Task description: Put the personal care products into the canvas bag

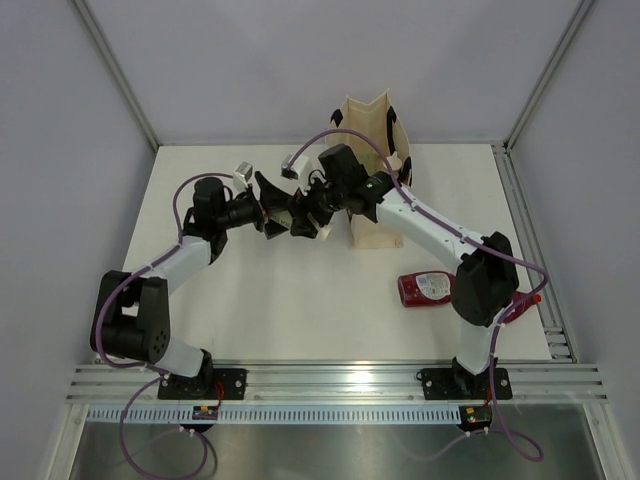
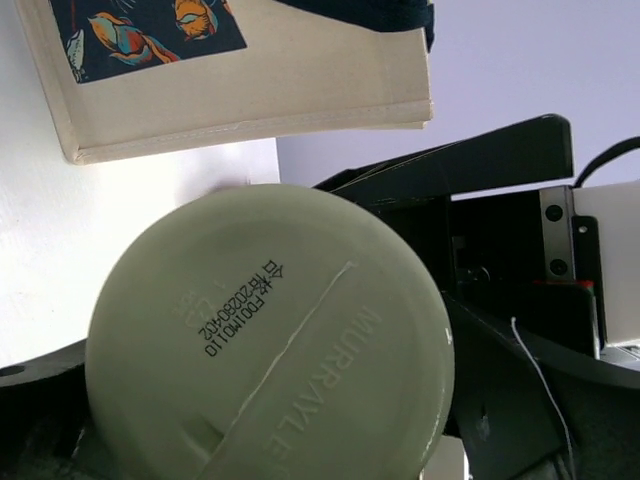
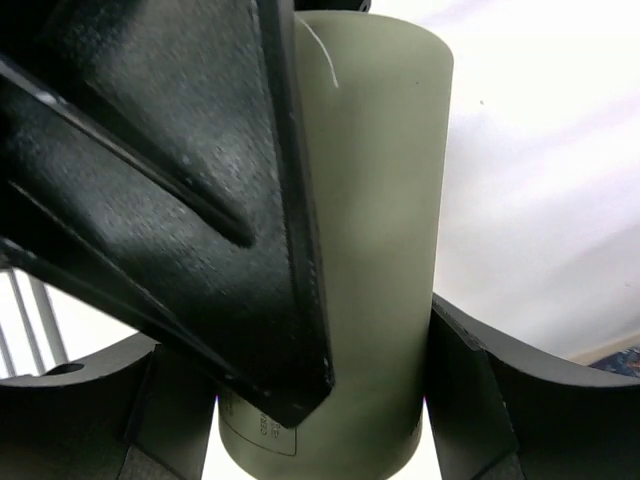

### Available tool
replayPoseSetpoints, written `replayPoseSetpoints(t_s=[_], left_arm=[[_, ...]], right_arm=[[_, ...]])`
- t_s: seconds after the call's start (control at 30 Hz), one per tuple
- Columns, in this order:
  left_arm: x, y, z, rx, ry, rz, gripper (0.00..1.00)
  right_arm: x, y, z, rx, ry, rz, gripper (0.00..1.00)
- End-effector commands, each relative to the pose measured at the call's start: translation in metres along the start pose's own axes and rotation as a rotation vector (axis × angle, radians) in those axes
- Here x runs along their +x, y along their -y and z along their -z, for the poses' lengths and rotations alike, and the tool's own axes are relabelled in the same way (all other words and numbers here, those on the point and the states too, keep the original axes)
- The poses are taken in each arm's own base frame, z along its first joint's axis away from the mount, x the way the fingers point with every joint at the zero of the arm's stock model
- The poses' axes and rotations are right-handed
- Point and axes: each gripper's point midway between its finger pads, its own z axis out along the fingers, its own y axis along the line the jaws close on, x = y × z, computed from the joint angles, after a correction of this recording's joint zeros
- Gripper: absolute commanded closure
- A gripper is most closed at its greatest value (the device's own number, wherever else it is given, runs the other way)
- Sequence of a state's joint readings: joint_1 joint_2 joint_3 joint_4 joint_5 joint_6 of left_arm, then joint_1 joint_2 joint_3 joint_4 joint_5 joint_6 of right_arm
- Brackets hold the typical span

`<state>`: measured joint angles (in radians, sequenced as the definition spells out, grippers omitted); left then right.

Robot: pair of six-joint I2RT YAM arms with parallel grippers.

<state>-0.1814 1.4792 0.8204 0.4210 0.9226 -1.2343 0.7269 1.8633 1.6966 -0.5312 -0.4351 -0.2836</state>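
- The olive-grey bottle (image 2: 270, 340) is a plain matte cylinder. Its round base has a moulded seam, raised lettering and a printed code.
- It is held above the middle of the tabletop (image 1: 300, 310), just left of the canvas bag (image 1: 372, 170).
- The right gripper (image 3: 320, 400) clamps the bottle's sides.
- The left gripper (image 1: 278, 212) has its jaws spread wide around the bottle.
- The bag is beige with a bird-print patch and stands near the far edge.
- A dark red bottle (image 1: 427, 288) lies near the right edge.

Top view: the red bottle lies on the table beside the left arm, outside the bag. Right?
No, wrong arm. The red bottle lies on the table beside the right arm, outside the bag; the top view shows it.
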Motion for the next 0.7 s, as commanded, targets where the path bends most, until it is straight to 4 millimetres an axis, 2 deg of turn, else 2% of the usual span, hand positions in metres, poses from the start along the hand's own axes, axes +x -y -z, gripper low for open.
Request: replayPoseSetpoints(t_s=[0.0,0.17,0.23,0.3,0.43,0.47,0.67], left_arm=[[-0.023,0.070,0.016,0.136,0.074,-0.213,0.01],[-0.031,0.071,0.025,0.085,0.096,-0.234,0.01],[-0.034,0.064,0.029,0.038,0.105,-0.236,0.01],[-0.037,0.070,0.035,0.034,0.127,-0.252,0.01],[-0.045,0.076,0.046,0.009,0.162,-0.279,0.01],[-0.047,0.078,0.048,0.004,0.168,-0.288,0.01],[-0.068,0.098,0.064,-0.011,0.249,-0.360,0.01]], right_arm=[[-0.033,-0.041,0.029,-0.180,0.099,-0.049,1.00],[-0.040,-0.052,0.037,-0.314,0.125,-0.207,1.00],[-0.048,-0.054,0.044,-0.373,0.149,-0.273,1.00],[-0.055,-0.057,0.052,-0.417,0.169,-0.310,1.00],[-0.068,-0.054,0.066,-0.469,0.202,-0.352,1.00],[-0.074,-0.048,0.072,-0.465,0.224,-0.352,1.00],[-0.099,-0.036,0.103,-0.459,0.297,-0.343,1.00]])
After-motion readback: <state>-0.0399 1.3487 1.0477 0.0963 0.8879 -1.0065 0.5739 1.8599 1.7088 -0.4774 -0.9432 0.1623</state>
